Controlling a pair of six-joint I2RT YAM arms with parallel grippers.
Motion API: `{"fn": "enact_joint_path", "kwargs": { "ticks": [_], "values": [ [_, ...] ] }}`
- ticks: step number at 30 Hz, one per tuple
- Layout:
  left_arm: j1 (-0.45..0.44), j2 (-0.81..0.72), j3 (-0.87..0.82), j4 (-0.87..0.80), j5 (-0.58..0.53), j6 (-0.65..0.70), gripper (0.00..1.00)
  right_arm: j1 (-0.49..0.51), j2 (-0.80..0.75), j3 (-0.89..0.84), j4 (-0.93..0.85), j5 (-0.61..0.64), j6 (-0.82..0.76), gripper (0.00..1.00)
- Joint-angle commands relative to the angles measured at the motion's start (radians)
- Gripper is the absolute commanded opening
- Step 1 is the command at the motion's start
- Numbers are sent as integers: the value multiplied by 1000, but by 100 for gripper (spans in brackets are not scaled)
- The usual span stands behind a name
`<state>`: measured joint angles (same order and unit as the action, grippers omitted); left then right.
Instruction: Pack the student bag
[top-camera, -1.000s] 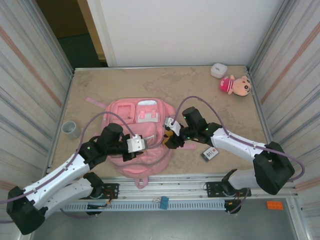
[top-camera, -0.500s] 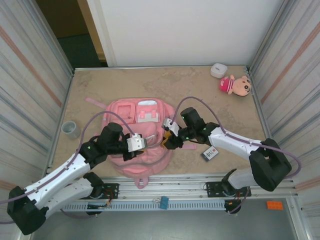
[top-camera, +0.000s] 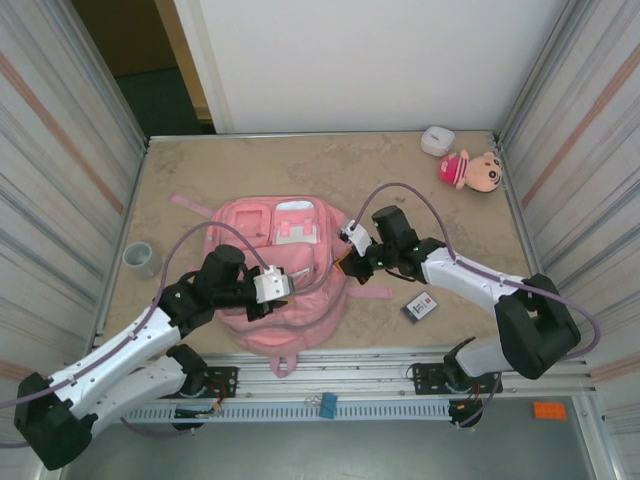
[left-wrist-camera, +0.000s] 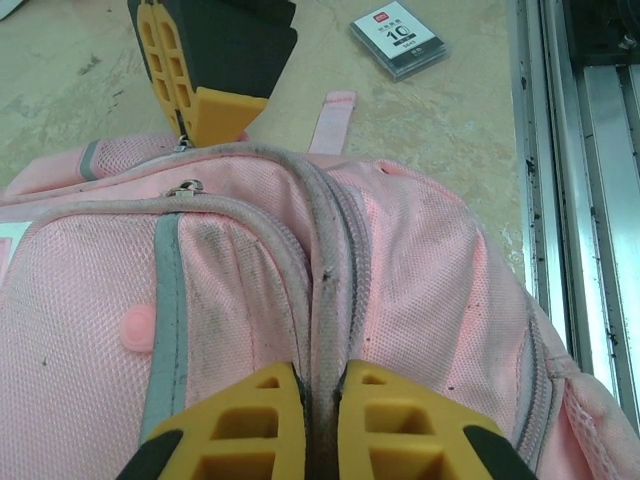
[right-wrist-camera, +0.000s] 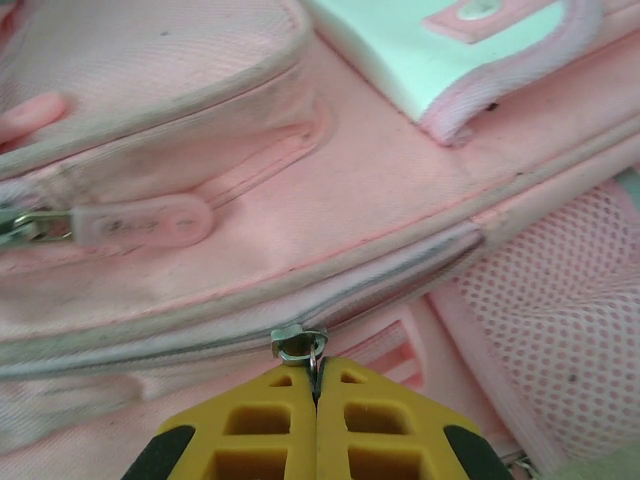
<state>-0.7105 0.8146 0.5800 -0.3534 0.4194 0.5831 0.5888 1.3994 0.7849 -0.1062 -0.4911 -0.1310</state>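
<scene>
A beige, stone-patterned table (top-camera: 250, 165) stands between ribbed metal side walls (top-camera: 60, 200), with a white wall (top-camera: 360, 60) behind it and a metal rail (top-camera: 380, 352) along its near edge. The student bag (top-camera: 300, 322) lies flat, left of the table's middle and front side up. It is pink mesh and fabric with grimy grey piping along the zips, white patches on the upper pockets, and a strap (top-camera: 188, 205) trailing to the far left.

The left gripper (left-wrist-camera: 320, 415) is closed, pinching the raised zip ridge on the bag's near part. The right gripper (right-wrist-camera: 318, 395) is clamped on a metal zip pull (right-wrist-camera: 299, 345) at the bag's right side.

A small card pack (top-camera: 421, 308) lies near the bag on the right, and a grey cup (top-camera: 142, 259) stands to its left. A plush doll (top-camera: 470, 168) and a white case (top-camera: 437, 140) lie in the far right corner.
</scene>
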Motion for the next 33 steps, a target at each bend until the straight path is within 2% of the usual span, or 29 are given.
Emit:
{"fn": "enact_joint_path", "kwargs": {
  "ticks": [1,10,14,15,18,20,22,27,33],
  "values": [
    [5,-40,11,16,59,0,1,-32,67,65,19,188,74,0],
    [5,-41,35,-27,123,41,1,-39,279,230,6,322,198,0],
    [5,-40,31,-36,109,37,4,-42,292,251,27,290,219,0],
    [5,-42,30,-31,91,18,10,-39,276,242,41,261,208,0],
    [5,-58,28,-9,24,-50,46,-23,196,179,75,196,146,30],
    [5,-80,23,3,-24,-93,58,-13,124,133,69,182,96,39],
    [5,-106,19,-4,-67,-112,63,-2,38,77,62,163,35,42],
    [8,-132,12,-115,-238,-59,64,72,-101,9,-19,126,-158,48],
    [8,-123,47,-281,-263,71,67,157,-103,21,-52,109,-248,49]
  ]
}}
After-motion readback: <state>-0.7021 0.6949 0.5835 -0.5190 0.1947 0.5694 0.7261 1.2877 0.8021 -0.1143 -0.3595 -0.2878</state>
